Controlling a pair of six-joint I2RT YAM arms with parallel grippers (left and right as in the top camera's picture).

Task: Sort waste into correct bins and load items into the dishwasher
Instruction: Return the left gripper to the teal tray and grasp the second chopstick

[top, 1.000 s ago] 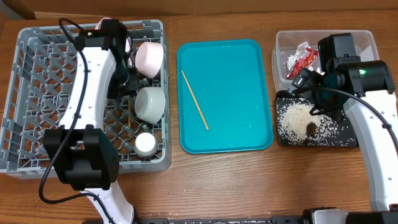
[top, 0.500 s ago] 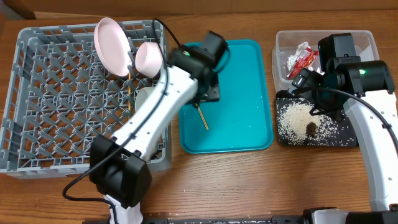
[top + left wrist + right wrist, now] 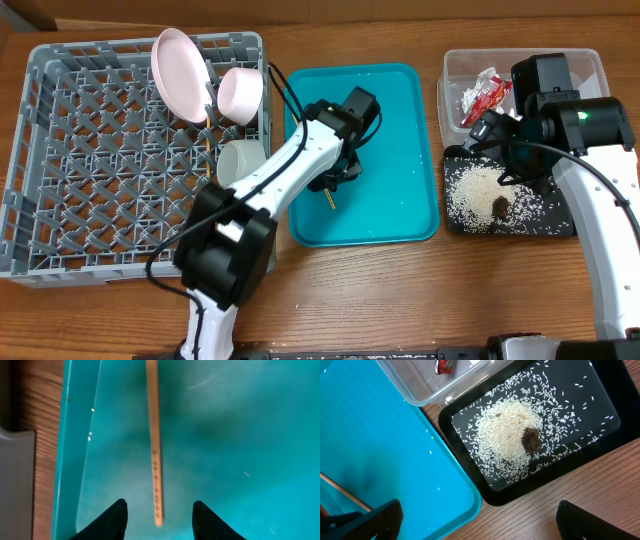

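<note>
One wooden chopstick (image 3: 154,445) lies on the teal tray (image 3: 400,130); its end shows in the overhead view (image 3: 329,201). My left gripper (image 3: 159,507) is open just above it, one finger on each side of its near end, and it also shows in the overhead view (image 3: 338,183). The grey dish rack (image 3: 90,170) holds a plate (image 3: 180,72), two bowls (image 3: 240,90) (image 3: 238,165) and an upright chopstick (image 3: 207,135). The cup is hidden by my left arm. My right gripper (image 3: 480,520) is open and empty by the black tray (image 3: 560,225), which holds rice (image 3: 505,435) and a brown lump (image 3: 532,440).
The clear tub (image 3: 590,70) stands behind the black tray with the red wrapper (image 3: 483,95) in it. My left arm reaches from the table's front edge across the rack's right side to the teal tray. Bare wood lies in front of the trays.
My left arm has swung from the rack's back right to the teal tray and lowered its open gripper over the chopstick. The plate now shows standing in the rack. The right arm has not moved.
</note>
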